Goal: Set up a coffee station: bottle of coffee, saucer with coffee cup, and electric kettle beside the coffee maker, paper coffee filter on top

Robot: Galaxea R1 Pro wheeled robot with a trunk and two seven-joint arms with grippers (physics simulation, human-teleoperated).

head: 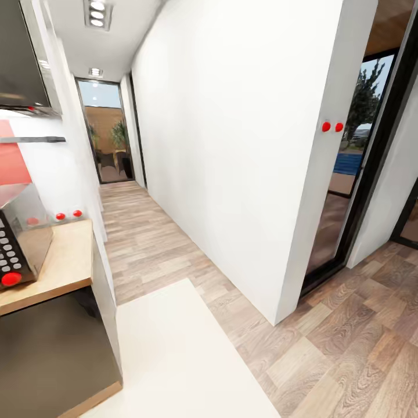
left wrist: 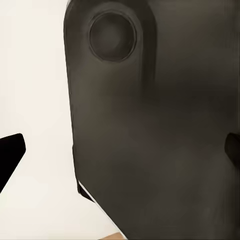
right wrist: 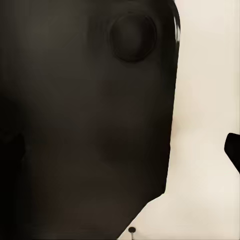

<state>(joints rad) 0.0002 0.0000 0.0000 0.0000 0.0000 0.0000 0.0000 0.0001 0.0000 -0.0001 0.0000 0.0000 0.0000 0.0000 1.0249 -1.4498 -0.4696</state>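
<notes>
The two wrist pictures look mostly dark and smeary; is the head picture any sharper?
Head view: bright and fairly sharp, wood floor grain clear, walls leaning from a wide lens. Left wrist view: a blurred dark body up close. Right wrist view: the same soft dark shape.

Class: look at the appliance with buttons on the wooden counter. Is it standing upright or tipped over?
Upright. The appliance rests flat on the wooden counter, its button panel facing outward.

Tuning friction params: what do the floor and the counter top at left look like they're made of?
Floor: wood-look planks, grain and seams visible, slight sheen; could be laminate. Counter top: light wood or wood veneer, matte, faint grain, over dark cabinet fronts.
</notes>
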